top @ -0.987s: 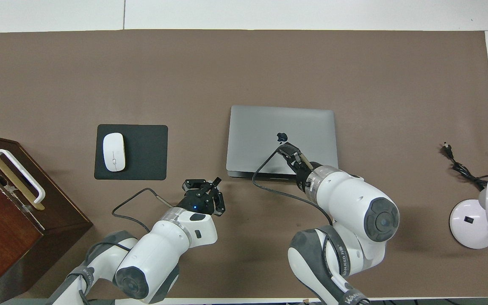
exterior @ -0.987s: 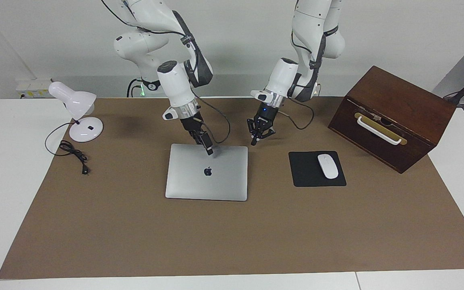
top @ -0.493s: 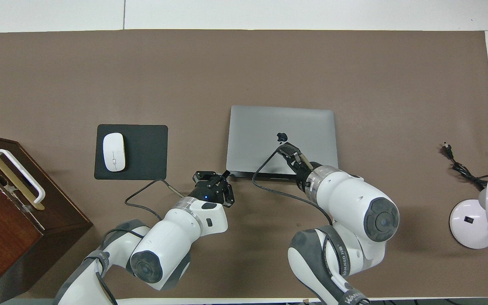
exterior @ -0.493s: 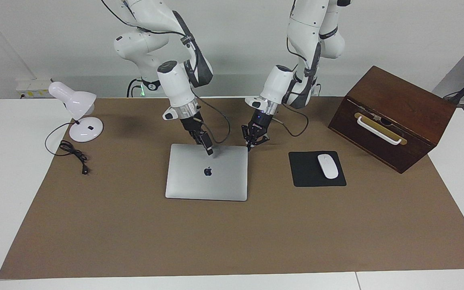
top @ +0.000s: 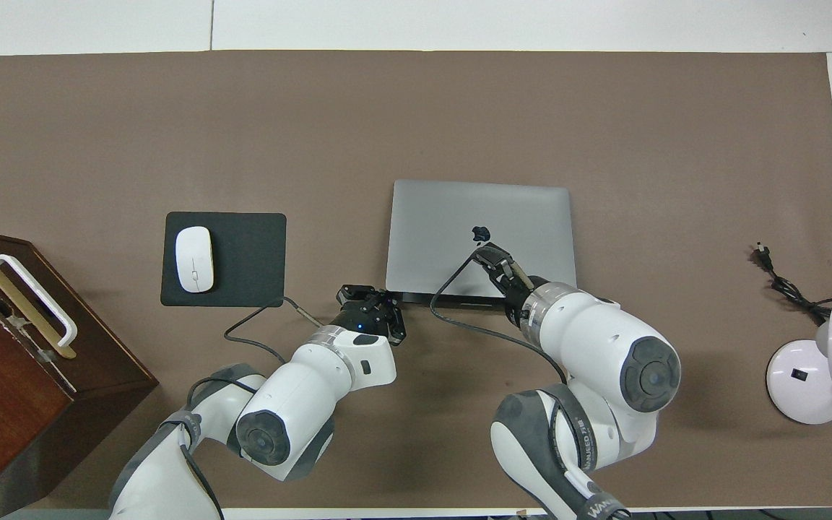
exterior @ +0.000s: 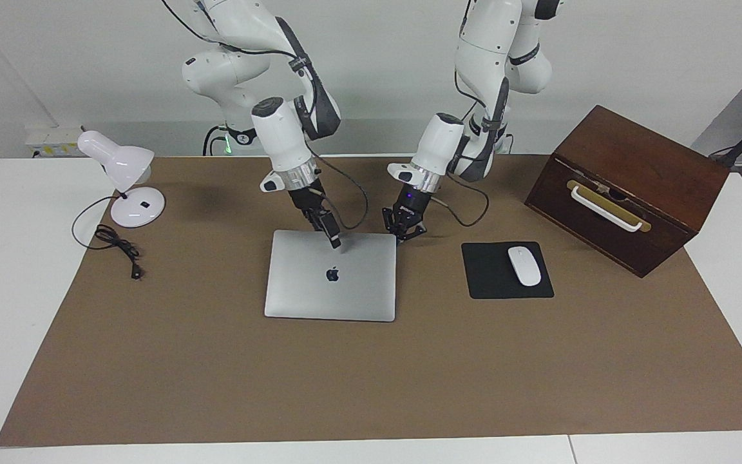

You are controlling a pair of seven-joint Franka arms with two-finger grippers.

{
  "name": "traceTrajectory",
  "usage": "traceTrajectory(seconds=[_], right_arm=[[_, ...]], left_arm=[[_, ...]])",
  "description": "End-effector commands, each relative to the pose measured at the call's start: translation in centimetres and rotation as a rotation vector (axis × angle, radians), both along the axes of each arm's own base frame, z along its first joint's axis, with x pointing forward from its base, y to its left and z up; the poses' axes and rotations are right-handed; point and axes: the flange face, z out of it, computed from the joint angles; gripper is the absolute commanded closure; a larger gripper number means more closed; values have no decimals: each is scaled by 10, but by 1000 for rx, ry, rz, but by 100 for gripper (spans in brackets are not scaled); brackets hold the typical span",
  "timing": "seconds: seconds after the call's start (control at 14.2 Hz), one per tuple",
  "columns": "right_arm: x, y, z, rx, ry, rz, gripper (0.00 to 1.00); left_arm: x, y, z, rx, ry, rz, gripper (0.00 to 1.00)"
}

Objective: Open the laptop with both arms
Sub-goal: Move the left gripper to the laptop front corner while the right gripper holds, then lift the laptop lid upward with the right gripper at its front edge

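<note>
The laptop (exterior: pixel 329 290) lies partly open on the brown mat, apple logo up; it also shows in the overhead view (top: pixel 474 209). My right gripper (exterior: pixel 335 243) is open, and its tip rests on the lid near the edge nearest the robots, beside the logo; it also shows in the overhead view (top: pixel 487 253). My left gripper (exterior: pixel 402 237) is open and low at the laptop's corner nearest the robots, toward the left arm's end; it also shows in the overhead view (top: pixel 376 295). I cannot tell whether it touches the laptop.
A black mouse pad (exterior: pixel 487 277) with a white mouse (exterior: pixel 524 265) lies beside the laptop toward the left arm's end. A brown wooden box (exterior: pixel 628 187) with a white handle stands past it. A white desk lamp (exterior: pixel 123 167) and its cord (exterior: pixel 116 245) sit at the right arm's end.
My left gripper has moved down and sideways from beside the laptop to its near corner. The right gripper and the laptop have not moved.
</note>
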Motion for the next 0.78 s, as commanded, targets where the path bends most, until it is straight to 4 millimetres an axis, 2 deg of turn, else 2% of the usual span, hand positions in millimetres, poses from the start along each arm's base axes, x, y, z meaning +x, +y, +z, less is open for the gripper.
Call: traceTrajectory(seconds=[0.0, 0.21, 0.7], right_arm=[[14, -4, 4, 11, -55, -17, 0], [21, -3, 6, 33, -77, -50, 0], [55, 13, 33, 78, -177, -77, 0]], left_arm=[[4, -4, -10, 12, -11, -13, 100], [4, -3, -12, 19, -12, -19, 100], [4, -2, -13, 28, -16, -29, 100]])
